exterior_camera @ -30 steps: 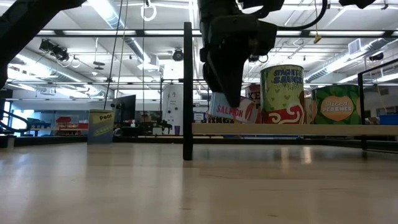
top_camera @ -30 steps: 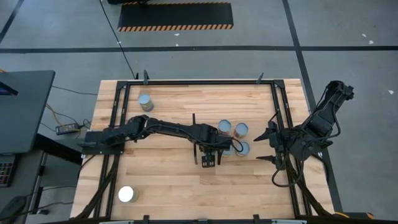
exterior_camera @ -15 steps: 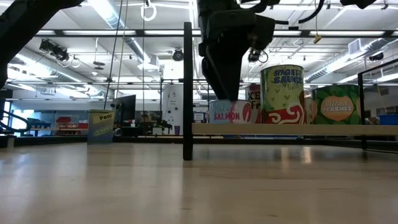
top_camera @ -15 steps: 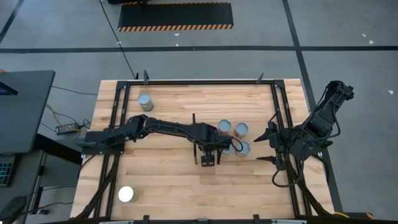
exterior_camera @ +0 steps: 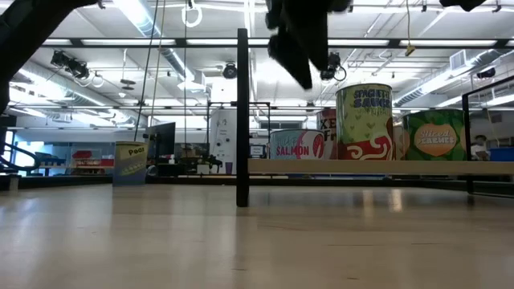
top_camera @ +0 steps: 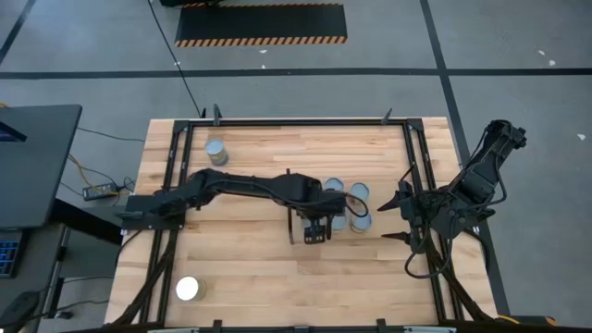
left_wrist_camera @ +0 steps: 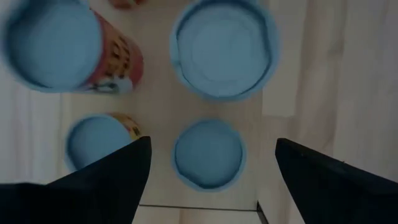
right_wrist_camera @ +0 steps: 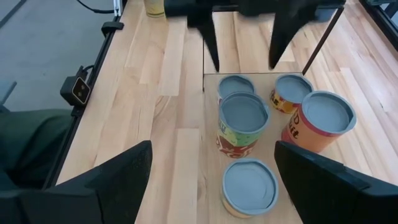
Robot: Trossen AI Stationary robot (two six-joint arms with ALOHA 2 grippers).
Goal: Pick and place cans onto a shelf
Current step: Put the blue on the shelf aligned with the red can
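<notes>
Several cans stand upright on the pale shelf, whose dark upright strip is at its left end. The teal "Salmon" can is nearest that strip, beside a tall green can and a "Sliced Peaches" can. My left gripper is open and empty, pointing down, above the cans; the small can below it stands between its fingers' lines, untouched. My right gripper is open and empty at the table's right, facing the shelf.
One can stands on the tabletop at the far left, seen in the low view as a pale green tin. A white-glaring can stands near the front left. A black frame rail runs round the table.
My left gripper has set the Salmon can down upright on the shelf next to the dark strip, let go of it, and gone straight up clear of it. The can, first tilted and off the board, now stands on the shelf.
</notes>
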